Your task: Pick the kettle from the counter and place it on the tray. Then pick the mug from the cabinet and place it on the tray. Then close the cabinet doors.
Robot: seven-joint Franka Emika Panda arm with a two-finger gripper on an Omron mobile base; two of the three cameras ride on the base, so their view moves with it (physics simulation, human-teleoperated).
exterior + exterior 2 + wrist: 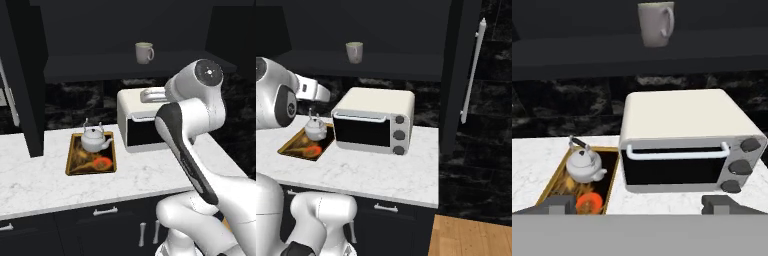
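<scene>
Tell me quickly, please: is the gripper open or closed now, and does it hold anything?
Gripper: open, jaws spread wide, holding nothing. The kettle sits on the tray; the mug stands on the cabinet shelf.
</scene>
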